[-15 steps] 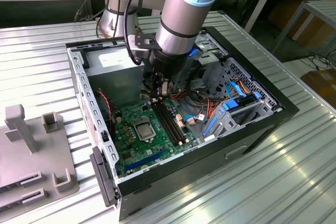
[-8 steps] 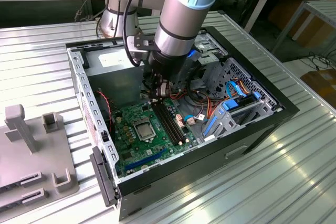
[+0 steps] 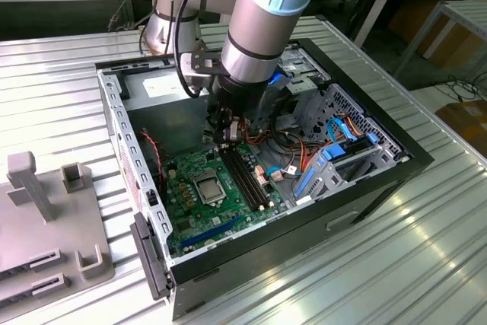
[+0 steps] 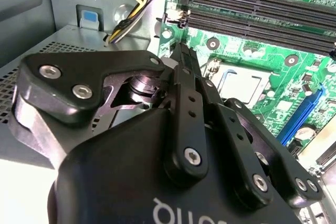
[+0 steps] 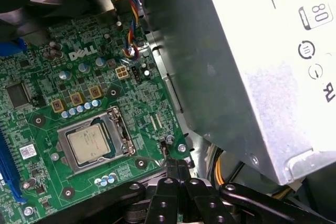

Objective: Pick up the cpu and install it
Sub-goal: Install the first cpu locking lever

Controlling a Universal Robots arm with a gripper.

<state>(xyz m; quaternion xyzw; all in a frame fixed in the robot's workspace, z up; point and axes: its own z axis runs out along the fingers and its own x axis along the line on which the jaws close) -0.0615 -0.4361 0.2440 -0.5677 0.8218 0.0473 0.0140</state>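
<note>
Already the cpu (image 5: 90,143) lies face up inside the socket (image 5: 94,141) on the green board (image 5: 47,119), so we judge the placing step done and the seating unconfirmed: in the first wrist view the metal frame around the chip looks lowered rather than open, though we cannot be sure. Our gripper (image 4: 181,59) hangs inside the case (image 3: 365,188), its jaws pressed together and holding nothing, the tips near the board's edge beside the socket and apart from the chip. Any further move calls for care, since cables (image 3: 304,154) and the memory slots (image 3: 247,176) crowd the space. The case also holds a power supply (image 5: 252,66) and blue drive brackets (image 3: 338,150), and it rests on the ribbed table (image 3: 380,264).
</note>
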